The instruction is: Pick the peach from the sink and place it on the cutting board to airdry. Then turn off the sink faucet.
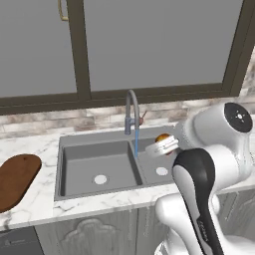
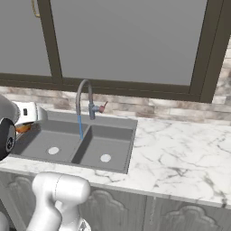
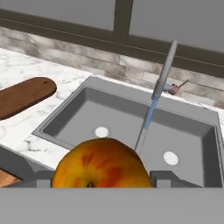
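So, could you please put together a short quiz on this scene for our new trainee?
1. True or false: the gripper holds the peach above the sink.
2. Which side of the sink is the cutting board on in the left base view? A) left B) right C) behind it
3. Fill in: a blue stream still runs from the ____.

Key: 1 true; 2 A; 3 faucet
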You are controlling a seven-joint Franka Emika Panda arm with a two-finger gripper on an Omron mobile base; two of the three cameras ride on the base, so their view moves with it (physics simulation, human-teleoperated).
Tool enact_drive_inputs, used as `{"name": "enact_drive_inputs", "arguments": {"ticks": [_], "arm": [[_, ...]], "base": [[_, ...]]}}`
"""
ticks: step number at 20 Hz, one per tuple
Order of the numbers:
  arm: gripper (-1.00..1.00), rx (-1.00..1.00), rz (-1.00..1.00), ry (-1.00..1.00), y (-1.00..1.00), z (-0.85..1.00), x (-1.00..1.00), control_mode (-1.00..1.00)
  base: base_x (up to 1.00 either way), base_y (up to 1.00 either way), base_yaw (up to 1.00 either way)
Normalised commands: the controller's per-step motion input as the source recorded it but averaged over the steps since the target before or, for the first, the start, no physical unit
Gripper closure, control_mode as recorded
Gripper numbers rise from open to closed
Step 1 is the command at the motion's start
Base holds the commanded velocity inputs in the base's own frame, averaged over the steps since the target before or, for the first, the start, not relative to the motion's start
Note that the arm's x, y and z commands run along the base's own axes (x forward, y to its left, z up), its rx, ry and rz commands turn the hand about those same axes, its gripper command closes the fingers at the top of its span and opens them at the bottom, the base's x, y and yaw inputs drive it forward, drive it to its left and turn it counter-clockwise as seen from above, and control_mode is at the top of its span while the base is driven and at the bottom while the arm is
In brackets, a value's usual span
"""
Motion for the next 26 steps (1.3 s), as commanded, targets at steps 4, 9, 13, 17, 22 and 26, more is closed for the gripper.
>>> {"name": "enact_drive_inputs", "arguments": {"ticks": [4, 9, 13, 17, 22, 26], "arm": [[1.00, 0.02, 0.08, 0.00, 0.39, 0.01, -0.02, -1.00], [1.00, 0.04, 0.11, 0.00, 0.32, 0.00, 0.00, -1.00], [1.00, 0.03, 0.13, -0.01, 0.25, -0.07, 0.00, -1.00], [1.00, 0.03, 0.10, -0.01, 0.31, -0.06, 0.04, -1.00], [1.00, 0.01, 0.04, 0.00, 0.44, -0.05, 0.13, -1.00], [1.00, 0.01, 0.01, 0.00, 0.49, 0.00, 0.16, -1.00]], "base": [[0.00, 0.00, 0.00], [0.00, 0.00, 0.00], [0.00, 0.00, 0.00], [0.00, 0.00, 0.00], [0.00, 0.00, 0.00], [0.00, 0.00, 0.00]]}}
